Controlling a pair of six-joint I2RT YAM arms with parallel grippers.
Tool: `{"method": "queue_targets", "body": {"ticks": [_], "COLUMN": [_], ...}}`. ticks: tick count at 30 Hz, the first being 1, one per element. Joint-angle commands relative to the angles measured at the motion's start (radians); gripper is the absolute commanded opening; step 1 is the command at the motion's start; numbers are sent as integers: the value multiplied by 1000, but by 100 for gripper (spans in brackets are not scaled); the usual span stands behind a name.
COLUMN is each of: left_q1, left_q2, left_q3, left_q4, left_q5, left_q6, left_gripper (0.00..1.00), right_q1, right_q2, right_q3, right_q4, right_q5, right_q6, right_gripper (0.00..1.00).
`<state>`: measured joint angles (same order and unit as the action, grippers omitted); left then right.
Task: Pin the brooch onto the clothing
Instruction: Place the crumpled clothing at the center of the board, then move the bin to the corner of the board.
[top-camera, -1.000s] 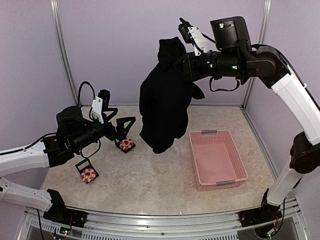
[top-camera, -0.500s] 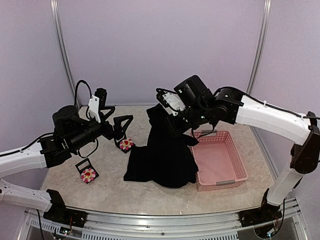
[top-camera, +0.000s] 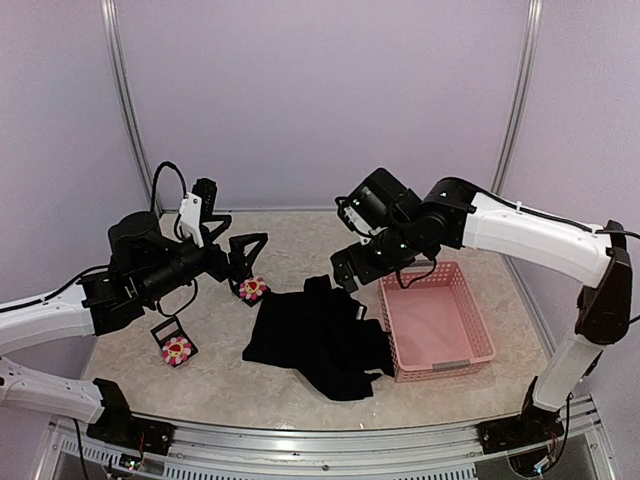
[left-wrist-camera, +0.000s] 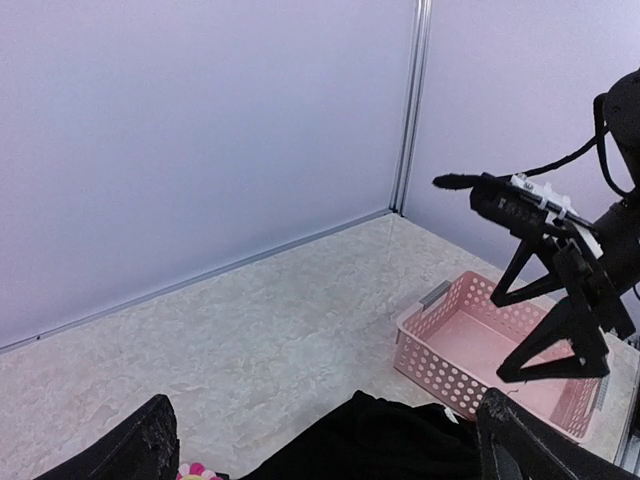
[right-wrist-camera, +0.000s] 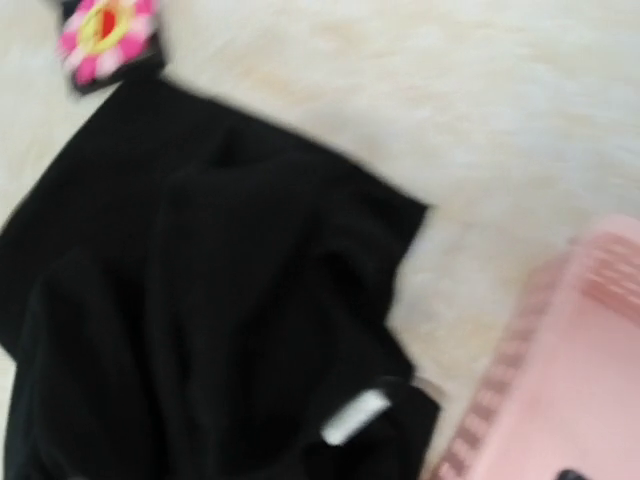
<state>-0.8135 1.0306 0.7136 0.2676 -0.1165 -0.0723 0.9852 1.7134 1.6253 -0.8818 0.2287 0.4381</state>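
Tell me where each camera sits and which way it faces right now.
Top external: high behind the bases, looking down on the table; both arms show, left gripper and right gripper open.
Left wrist: low, facing the far right corner; own fingertips at the bottom corners.
Right wrist: facing down at the shirt, blurred; its fingers barely show.
Shared: shirt, pink basket and one flower brooch appear in all three.
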Motion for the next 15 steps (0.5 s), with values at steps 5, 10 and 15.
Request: {"method": "queue_targets", "body": {"ticks": [5, 10, 15], "left_q1": [-9, -9, -9], "left_q2": [13, 36, 48], "left_q3": [18, 32, 44], "left_q4": [-7, -36, -58], "left_q5": [-21, -38, -39], "left_q6": [17, 20, 19], "left_gripper": [99, 99, 99], "right_q1": [-161, -178, -214], "right_q2": [-145, -78, -6], "right_q3": [-281, -326, -360], "right_q4": [102, 178, 190], "right_q5": [-97, -96, -50], "right_q6": [120, 119, 137], "right_gripper": [73, 70, 53]}}
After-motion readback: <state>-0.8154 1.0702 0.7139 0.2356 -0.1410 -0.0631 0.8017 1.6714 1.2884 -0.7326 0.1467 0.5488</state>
